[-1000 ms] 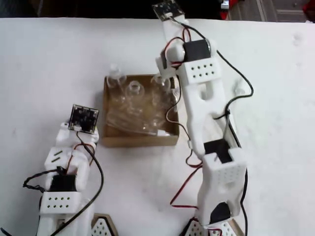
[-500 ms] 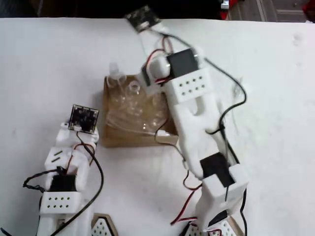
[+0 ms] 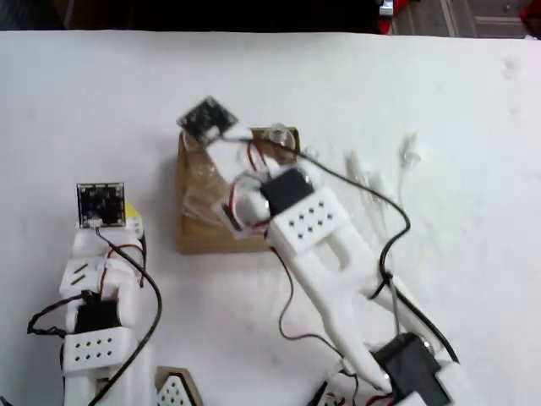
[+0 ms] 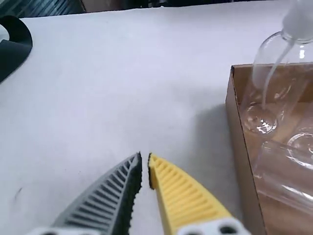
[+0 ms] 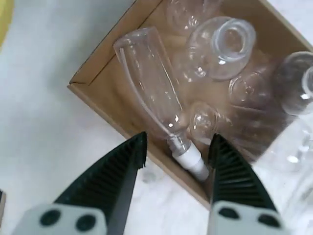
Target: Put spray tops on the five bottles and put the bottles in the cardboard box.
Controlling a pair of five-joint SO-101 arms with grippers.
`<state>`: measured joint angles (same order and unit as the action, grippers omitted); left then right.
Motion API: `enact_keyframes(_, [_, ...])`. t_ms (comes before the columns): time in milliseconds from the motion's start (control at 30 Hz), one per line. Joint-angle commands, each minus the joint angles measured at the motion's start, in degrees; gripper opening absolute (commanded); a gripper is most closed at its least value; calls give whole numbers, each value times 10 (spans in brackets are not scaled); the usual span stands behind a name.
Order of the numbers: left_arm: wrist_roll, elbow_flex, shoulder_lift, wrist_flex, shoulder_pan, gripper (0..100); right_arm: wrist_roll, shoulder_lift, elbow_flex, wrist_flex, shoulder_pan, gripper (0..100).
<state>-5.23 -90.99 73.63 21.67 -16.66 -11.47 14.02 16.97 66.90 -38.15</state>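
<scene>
**A:** While the right hand (image 5: pixel 178 144) hangs over one wall of the cardboard box (image 5: pixel 98 105), has it got anything?

**B:** No. Its jaws stand wide apart and empty. Below them the spray top (image 5: pixel 188 157) of the lying bottle (image 5: pixel 151 88) rests against that wall, inside the box.

**A:** And the left hand (image 4: pixel 145 159)?

**B:** All but closed on nothing, low over the counter (image 4: pixel 98 73) beside the box.

**A:** What worries you?

**B:** Several open-necked bottles (image 5: pixel 222 41) stand in the box uncapped, while what look like loose spray tops (image 3: pixel 411 155) lie on the counter, well apart from it. Coming down here, I judge, a fingertip could catch the cardboard and drag the box. Or it could pinch the slim, slick neck off-centre, so the bottle swings and topples its neighbours.
</scene>
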Motion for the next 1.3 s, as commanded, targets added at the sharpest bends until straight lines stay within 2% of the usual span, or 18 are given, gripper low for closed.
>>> enact_keyframes(0, [8, 33, 8, -11, -9, 35, -32, 36, 69, -102, 4, 190])
enact_keyframes(100, [8, 33, 8, -11, -9, 46, -66, 7, 50, -87, 5, 190])
enact_keyframes(300, [11, 32, 8, -11, -9, 173, -66, -119, -43, -68, 13, 191])
enact_keyframes(433, [11, 32, 8, -11, -9, 175, -35, -182, -76, -71, 15, 204])
enact_keyframes(600, [11, 32, 8, -11, -9, 175, -24, -212, -82, -71, 12, 297])
enact_keyframes(867, [11, 32, 8, -11, -9, 175, -18, -215, -80, -73, 3, 297])
enact_keyframes(1267, [11, 32, 8, -11, -9, 175, -18, -298, -92, -106, -10, 297])
